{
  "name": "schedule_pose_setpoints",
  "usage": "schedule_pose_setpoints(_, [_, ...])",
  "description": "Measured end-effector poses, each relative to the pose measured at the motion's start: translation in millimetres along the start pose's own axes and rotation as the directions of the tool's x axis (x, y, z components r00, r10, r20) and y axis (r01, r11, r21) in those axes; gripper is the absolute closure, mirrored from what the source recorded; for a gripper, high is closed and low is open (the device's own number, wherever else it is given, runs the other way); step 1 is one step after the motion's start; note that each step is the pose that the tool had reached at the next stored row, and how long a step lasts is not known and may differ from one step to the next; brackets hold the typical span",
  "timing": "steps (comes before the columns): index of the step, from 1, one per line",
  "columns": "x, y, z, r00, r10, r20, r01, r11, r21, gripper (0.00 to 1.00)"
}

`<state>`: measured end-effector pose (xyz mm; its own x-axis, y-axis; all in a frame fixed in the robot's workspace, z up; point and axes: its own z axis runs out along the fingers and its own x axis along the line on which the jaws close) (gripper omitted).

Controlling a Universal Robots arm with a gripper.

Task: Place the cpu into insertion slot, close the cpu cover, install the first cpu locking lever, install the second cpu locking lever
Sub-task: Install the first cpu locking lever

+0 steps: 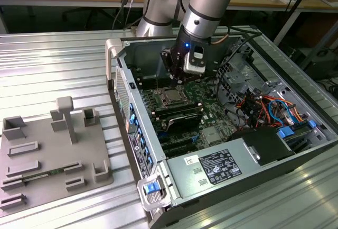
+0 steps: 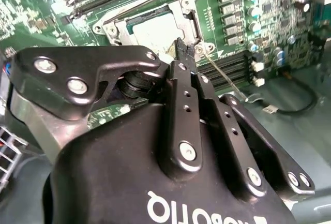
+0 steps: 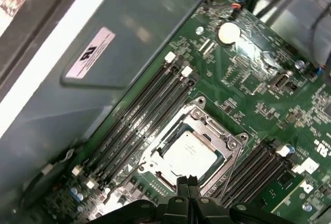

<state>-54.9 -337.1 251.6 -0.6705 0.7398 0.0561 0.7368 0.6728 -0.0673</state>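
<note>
Grey steel computer case (image 1: pixel 148 54) lies open; above its green motherboard (image 3: pixel 248 79) the gripper (image 3: pixel 187 181), fingers pinched together with nothing visible between them, hangs at one edge of the insertion slot (image 3: pixel 155 157), the cpu cover (image 3: pixel 214 128) lowered over the seated cpu (image 3: pixel 189 154) just beyond its tips.

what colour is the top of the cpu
Plain silvery-grey metal. The cpu shows best in the first wrist view.

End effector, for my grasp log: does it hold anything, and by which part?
Nothing: the end effector is shut, with nothing between its tips, beside the cpu cover.
</note>
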Motion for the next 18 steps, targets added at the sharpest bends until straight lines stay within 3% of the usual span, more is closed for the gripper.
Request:
schedule_pose_setpoints(5, [0.0,0.0,0.0,0.9962,-0.087,0.0051,0.087,0.9962,0.0047,0.89])
schedule_pose_setpoints(18, [0.0,0.0,0.0,0.9960,-0.089,0.0053,0.089,0.9960,0.0049,0.89])
